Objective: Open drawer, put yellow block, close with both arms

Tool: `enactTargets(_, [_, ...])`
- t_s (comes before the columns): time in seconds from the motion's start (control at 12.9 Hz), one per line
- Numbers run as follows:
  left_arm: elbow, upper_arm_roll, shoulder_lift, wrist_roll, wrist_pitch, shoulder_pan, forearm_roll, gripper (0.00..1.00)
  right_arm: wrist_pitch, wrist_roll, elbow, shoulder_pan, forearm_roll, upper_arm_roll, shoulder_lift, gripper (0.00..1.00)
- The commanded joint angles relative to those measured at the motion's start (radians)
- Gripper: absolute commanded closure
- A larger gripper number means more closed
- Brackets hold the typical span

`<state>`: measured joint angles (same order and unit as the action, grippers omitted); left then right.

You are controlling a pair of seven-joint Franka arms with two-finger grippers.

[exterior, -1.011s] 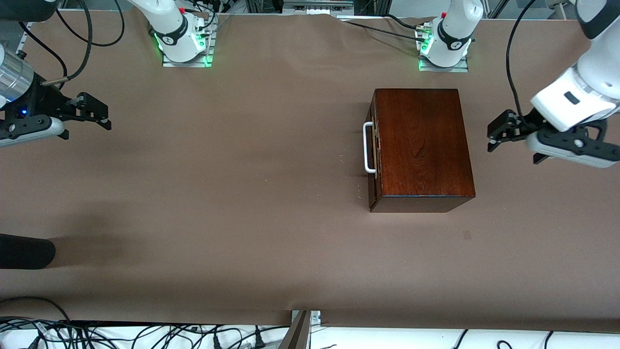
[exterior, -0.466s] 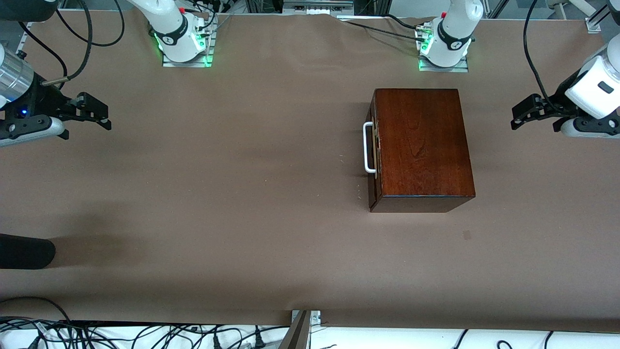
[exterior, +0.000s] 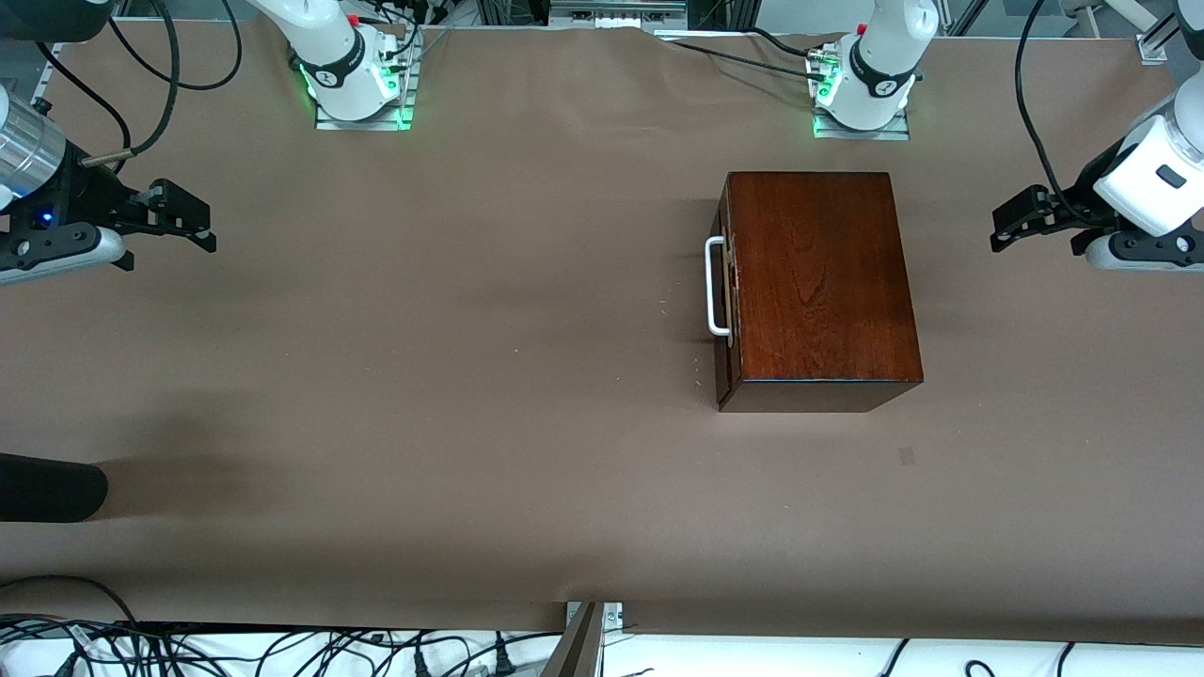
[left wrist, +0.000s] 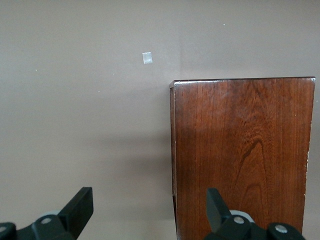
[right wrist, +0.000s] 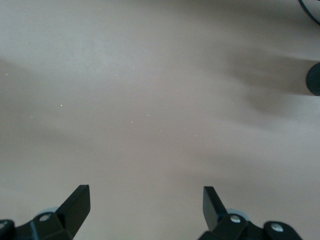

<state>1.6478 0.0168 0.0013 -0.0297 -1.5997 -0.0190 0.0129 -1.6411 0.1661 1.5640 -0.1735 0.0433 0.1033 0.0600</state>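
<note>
The glossy mahogany box (exterior: pixel 818 282) stands on the brown table toward the left arm's end. Its drawer is pushed in, and the white bar handle (exterior: pixel 715 287) faces the right arm's end. The box also shows in the left wrist view (left wrist: pixel 245 155). The yellow block is not in view. My left gripper (exterior: pixel 999 228) is open and empty, above the table beside the box's closed back end; in its wrist view (left wrist: pixel 150 207) one finger (left wrist: pixel 217 207) hangs over the box's edge. My right gripper (exterior: pixel 202 228) is open and empty over bare table (right wrist: pixel 145 205) at the right arm's end.
A black cylindrical object (exterior: pixel 47 487) lies at the right arm's end, nearer the front camera; its end shows in the right wrist view (right wrist: pixel 314 79). A small grey patch (exterior: pixel 906 456) marks the table near the box. Cables run along the table's front edge.
My left gripper has drawn back from the box toward its own end of the table and sunk a little, then nearly stopped. The right arm and the box have not moved.
</note>
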Motion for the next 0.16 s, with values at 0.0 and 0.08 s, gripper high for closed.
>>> enactTargets(0.0, [0.000, 0.015, -0.004, -0.004, 0.004, 0.016, 0.009, 0.00, 0.017, -0.013, 0.001, 0.008, -0.003, -0.010, -0.011, 0.00])
enactTargets(0.08, [0.001, 0.015, -0.004, -0.006, 0.004, 0.016, 0.009, 0.00, 0.017, -0.013, 0.002, 0.008, -0.002, -0.008, -0.011, 0.00])
